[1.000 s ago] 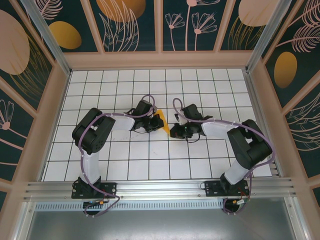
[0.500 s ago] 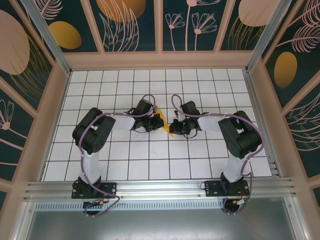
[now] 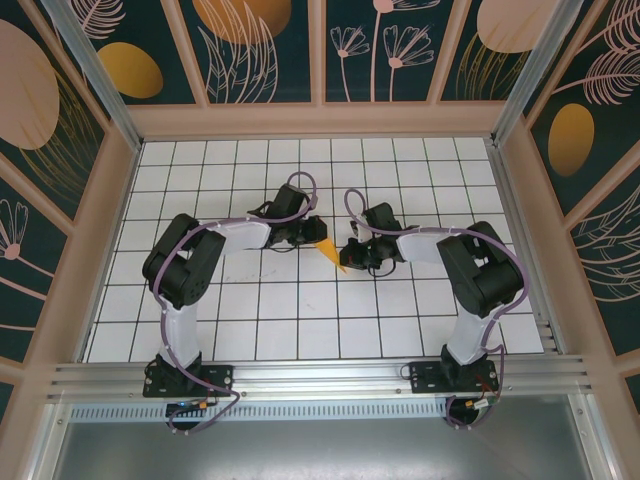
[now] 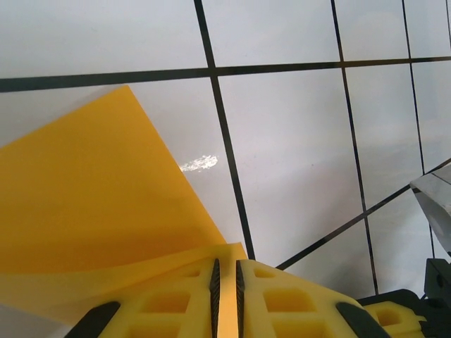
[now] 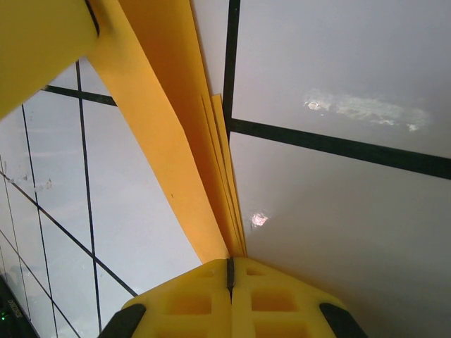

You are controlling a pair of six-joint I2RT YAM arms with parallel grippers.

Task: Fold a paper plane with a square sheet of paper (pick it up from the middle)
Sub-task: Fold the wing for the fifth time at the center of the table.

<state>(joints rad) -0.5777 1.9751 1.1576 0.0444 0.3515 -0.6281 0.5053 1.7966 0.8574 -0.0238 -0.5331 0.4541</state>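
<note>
White tiles ruled with a black grid made up the surface (image 3: 400, 300), boxed in by dark walls (image 3: 260, 60) painted with leaves and orange ovals. Near its middle the paper (image 3: 330, 252), folded to a narrow point aimed at five o'clock, hung between the two arms. The left arm (image 3: 235, 237) reached it from ten o'clock and the right arm (image 3: 430, 245) from three o'clock. The right jaws were pressed together on a stack of its layered edges. The left jaws stood a thin slit apart with yellow-orange showing in the slit; whether they pinched the sheet I could not tell. If the left side let go while the right gripped just that thin edge, the flap would likely sag or spring open and the creases slip out of line. If both clamped and the arms drew apart, the sheet could tear. From above, both wrists covered the pinch points. Each wrist camera cut off the paper's outline, and whether its tip touched the surface was unclear. A dark shape (image 4: 423, 303) at the left wrist view's four o'clock corner was too cropped to name
</note>
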